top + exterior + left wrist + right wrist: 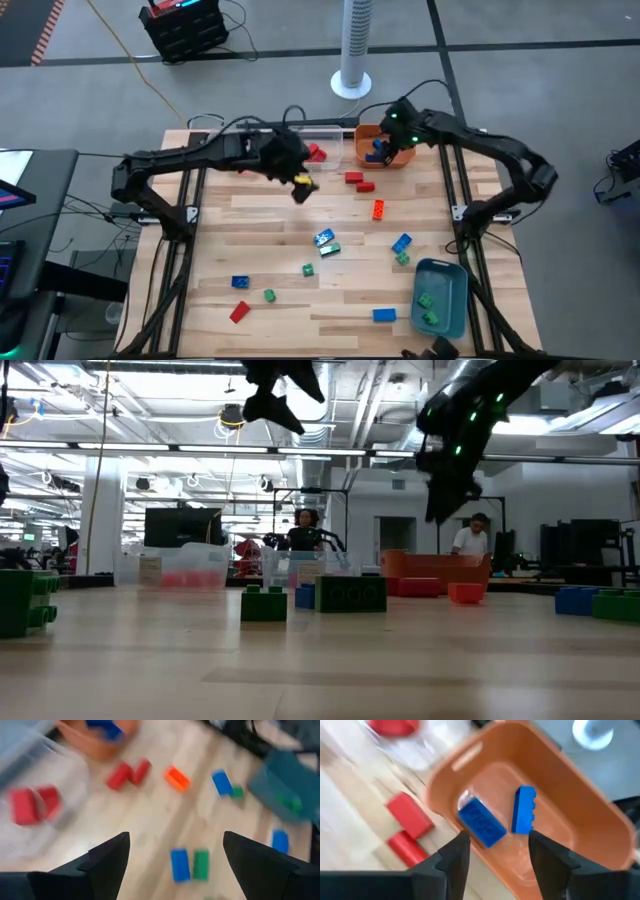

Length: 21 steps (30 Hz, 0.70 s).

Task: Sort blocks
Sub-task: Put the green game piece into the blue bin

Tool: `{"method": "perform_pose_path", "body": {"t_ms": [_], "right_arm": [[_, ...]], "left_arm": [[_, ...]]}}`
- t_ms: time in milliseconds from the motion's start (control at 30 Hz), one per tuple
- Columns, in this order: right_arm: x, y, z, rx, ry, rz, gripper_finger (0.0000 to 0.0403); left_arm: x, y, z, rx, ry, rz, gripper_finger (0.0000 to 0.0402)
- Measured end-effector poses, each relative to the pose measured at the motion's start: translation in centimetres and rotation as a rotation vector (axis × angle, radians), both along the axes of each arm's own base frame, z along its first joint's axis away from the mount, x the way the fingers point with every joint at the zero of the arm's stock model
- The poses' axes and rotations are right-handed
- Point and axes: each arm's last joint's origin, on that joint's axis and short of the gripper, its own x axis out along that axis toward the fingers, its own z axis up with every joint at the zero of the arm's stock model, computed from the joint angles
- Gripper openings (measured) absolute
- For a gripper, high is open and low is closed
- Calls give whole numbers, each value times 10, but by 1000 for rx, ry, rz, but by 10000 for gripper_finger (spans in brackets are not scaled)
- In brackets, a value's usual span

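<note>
My right jaws (pixel 495 855) hang over the orange bin (pixel 580 815) at the far edge of the bench (pixel 300 300), and they are parted with nothing between them. Under them two blue blocks lie in the bin: one blue block (pixel 481 821) directly below the gap, and a second blue block (pixel 524 810) beside it on its edge with the studs to the side. My left jaws (pixel 175 865) are spread wide and empty above the middle of the bench, near the clear bin (pixel 325 140) that has red blocks (pixel 32 805) inside. Many blocks wait on the bench, not yet sorted. I judge that the next pick is better for my left arm, because the pair of one blue block (pixel 180 865) and one green block (pixel 201 864) lies just ahead of its jaws, side by side with a narrow gap between them, their long axes running away from me. The two red blocks (pixel 358 181) and the orange block (pixel 379 209) lie between both arms. The blue-grey bin (pixel 440 295) with green blocks is near the right corner, well apart from both jaws.
</note>
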Motion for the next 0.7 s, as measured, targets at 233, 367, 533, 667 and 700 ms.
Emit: {"method": "perform_pose_path", "body": {"t_ms": [233, 367, 533, 667, 700], "right_arm": [[-23, 58, 56, -36, -187, 39, 212], [-25, 91, 72, -29, -277, 103, 208], [-23, 118, 80, -68, -306, 136, 203], [-21, 130, 81, -62, -314, 143, 199], [-21, 132, 80, -59, -305, 149, 198]], "left_arm": [[27, -29, -45, -59, 188, -127, 313], [49, -38, -80, -87, 286, -131, 313], [71, -38, -122, -117, 373, -98, 313], [80, -46, -133, -149, 385, -156, 313], [83, -51, -131, -150, 369, -188, 313]]}}
